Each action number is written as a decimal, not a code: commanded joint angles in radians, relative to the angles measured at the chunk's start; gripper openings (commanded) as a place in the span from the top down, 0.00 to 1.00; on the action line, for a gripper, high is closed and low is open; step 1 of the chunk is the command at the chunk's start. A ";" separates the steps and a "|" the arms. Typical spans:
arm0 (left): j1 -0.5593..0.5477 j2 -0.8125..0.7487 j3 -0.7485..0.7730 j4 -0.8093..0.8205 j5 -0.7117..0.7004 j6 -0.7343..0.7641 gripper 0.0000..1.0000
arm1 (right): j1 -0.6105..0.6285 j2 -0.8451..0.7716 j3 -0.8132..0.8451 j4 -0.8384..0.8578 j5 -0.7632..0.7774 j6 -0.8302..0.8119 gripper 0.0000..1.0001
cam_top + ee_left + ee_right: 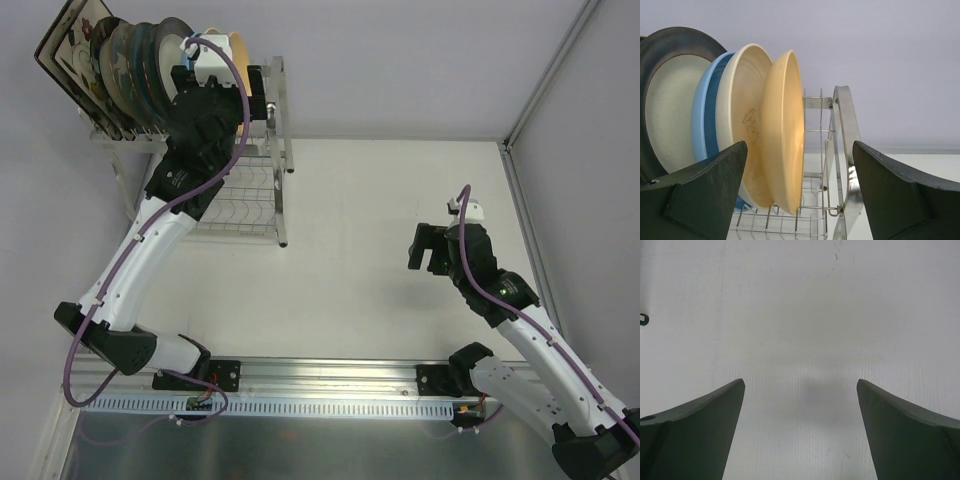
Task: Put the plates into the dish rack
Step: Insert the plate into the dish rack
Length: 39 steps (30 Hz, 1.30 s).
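Dish rack (262,190): silver metal with thin wire slots and a flat-bar frame, standing at the far left of the white tabletop (400,190). Plates (130,60): a row standing on edge in the upper tier, close together. From the outer end the row holds a square floral plate (72,38), dark glazed round plates, a dark-rimmed cream plate (670,110), a light blue plate (701,120), a cream plate (740,105) and a pale yellow plate (785,130), which is last in the row with empty wire slots beside it. Left claw (799,145): raised at the rack, facing the pale yellow plate, fingers spread wide, holding nothing. Right claw (800,382): well apart from the rack, over bare tabletop on the right side, fingers spread, holding nothing.
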 commanded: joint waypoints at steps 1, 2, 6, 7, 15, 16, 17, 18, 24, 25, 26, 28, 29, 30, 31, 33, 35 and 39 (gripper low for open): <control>0.002 -0.066 0.001 0.018 0.079 -0.058 0.12 | -0.004 -0.021 0.014 -0.009 0.002 0.005 0.00; 0.002 -0.072 0.001 0.018 0.087 -0.062 0.11 | -0.004 -0.021 0.014 -0.011 0.003 0.005 0.00; 0.002 -0.112 -0.002 0.017 0.133 -0.092 0.08 | -0.004 -0.034 0.025 -0.019 0.013 0.003 0.00; 0.004 -0.120 -0.004 0.015 0.142 -0.096 0.06 | -0.005 -0.038 0.029 -0.025 0.017 0.000 0.00; 0.002 -0.242 -0.068 0.006 0.245 -0.113 0.01 | -0.004 -0.092 0.103 -0.094 0.072 -0.031 0.00; 0.002 -0.258 -0.079 -0.005 0.250 -0.112 0.01 | -0.004 -0.097 0.114 -0.103 0.079 -0.038 0.00; 0.002 -0.290 -0.100 -0.011 0.259 -0.112 0.01 | -0.004 -0.112 0.124 -0.112 0.082 -0.043 0.00; 0.002 -0.308 -0.111 -0.022 0.263 -0.112 0.01 | -0.004 -0.120 0.147 -0.133 0.094 -0.049 0.00; 0.002 -0.488 -0.252 -0.129 0.247 -0.113 0.01 | -0.005 -0.190 0.224 -0.201 0.148 -0.089 0.00; 0.002 -0.514 -0.269 -0.155 0.242 -0.112 0.01 | -0.005 -0.199 0.244 -0.207 0.154 -0.094 0.00; 0.004 -0.567 -0.304 -0.201 0.237 -0.113 0.01 | -0.004 -0.212 0.252 -0.212 0.158 -0.095 0.01; 0.002 -0.626 -0.368 -0.245 0.208 -0.113 0.01 | -0.005 -0.244 0.267 -0.221 0.175 -0.124 0.00; 0.004 -0.687 -0.390 -0.264 0.192 -0.113 0.01 | -0.004 -0.253 0.272 -0.223 0.183 -0.129 0.00; 0.002 -0.718 -0.413 -0.310 0.178 -0.112 0.01 | -0.004 -0.264 0.275 -0.229 0.207 -0.133 0.00; 0.002 -0.748 -0.448 -0.334 0.144 -0.139 0.01 | -0.004 -0.284 0.278 -0.229 0.217 -0.137 0.00; 0.004 -0.828 -0.491 -0.415 0.110 -0.150 0.01 | -0.005 -0.314 0.275 -0.229 0.243 -0.153 0.01; 0.002 -0.906 -0.521 -0.462 0.084 -0.162 0.01 | -0.004 -0.339 0.259 -0.224 0.255 -0.172 0.00; 0.002 -1.029 -0.588 -0.540 0.052 -0.181 0.01 | -0.005 -0.400 0.233 -0.223 0.328 -0.213 0.00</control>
